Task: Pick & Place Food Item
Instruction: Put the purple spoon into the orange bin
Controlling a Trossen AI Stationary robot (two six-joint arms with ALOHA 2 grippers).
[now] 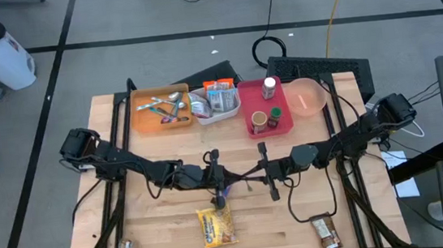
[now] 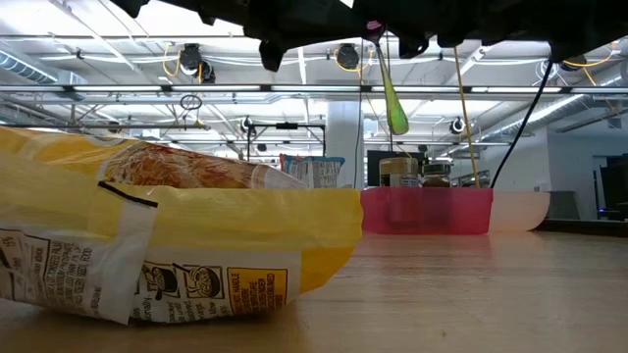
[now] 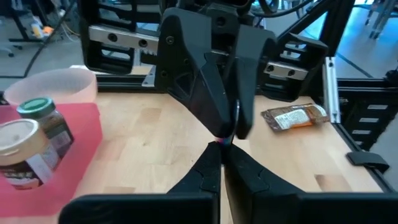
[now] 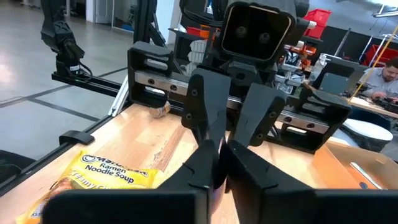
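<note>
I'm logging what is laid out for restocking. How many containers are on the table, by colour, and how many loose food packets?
Orange box: 1
White tray: 1
Red bin: 1
Pink bowl: 1
Yellow noodle packet: 1
Brown snack packet: 1
Total: 6
</note>
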